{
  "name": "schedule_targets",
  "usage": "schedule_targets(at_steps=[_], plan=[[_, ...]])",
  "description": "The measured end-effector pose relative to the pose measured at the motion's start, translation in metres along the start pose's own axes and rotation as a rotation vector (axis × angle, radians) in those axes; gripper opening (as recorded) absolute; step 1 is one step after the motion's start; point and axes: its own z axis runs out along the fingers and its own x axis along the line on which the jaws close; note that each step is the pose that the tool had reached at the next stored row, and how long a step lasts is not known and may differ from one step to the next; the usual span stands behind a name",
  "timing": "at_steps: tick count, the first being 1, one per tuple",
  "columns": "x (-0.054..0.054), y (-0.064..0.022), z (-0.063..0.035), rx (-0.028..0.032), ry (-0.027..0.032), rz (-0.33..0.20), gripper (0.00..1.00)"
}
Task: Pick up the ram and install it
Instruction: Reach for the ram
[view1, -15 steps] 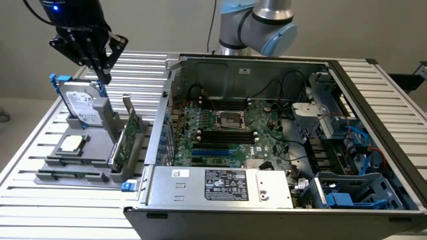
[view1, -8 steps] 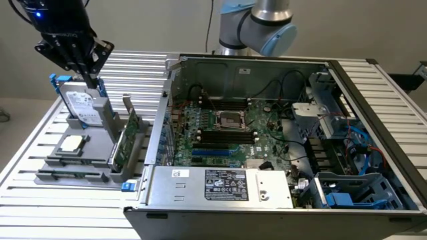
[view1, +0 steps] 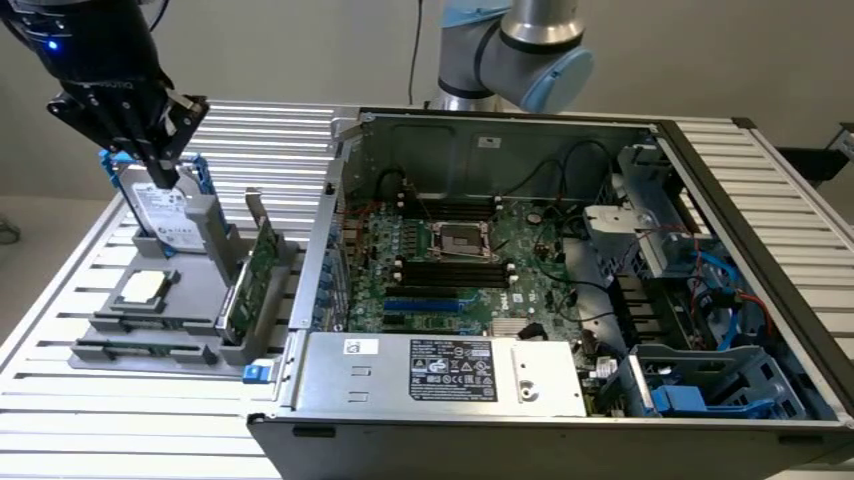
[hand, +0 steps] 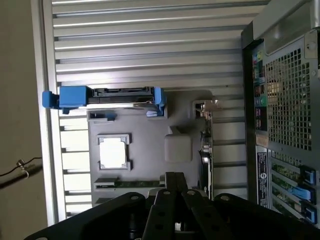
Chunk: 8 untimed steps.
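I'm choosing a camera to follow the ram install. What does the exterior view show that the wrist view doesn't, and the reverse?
Exterior view's extra: the open case's motherboard and power supply. Wrist view's extra: the outer face of the case's perforated rear panel. Shared: the grey holder with the ram lying in it, the hard drive, the expansion card, and the shut gripper over the holder.
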Motion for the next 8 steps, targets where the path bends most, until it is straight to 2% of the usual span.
schedule_targets(at_steps=[3,8], plan=[[0.0,-0.007,0.0017,0.0006,0.0083,0.0,0.11],[0.001,-0.0191,0.0038,0.0011,0.0143,0.0,0.11]])
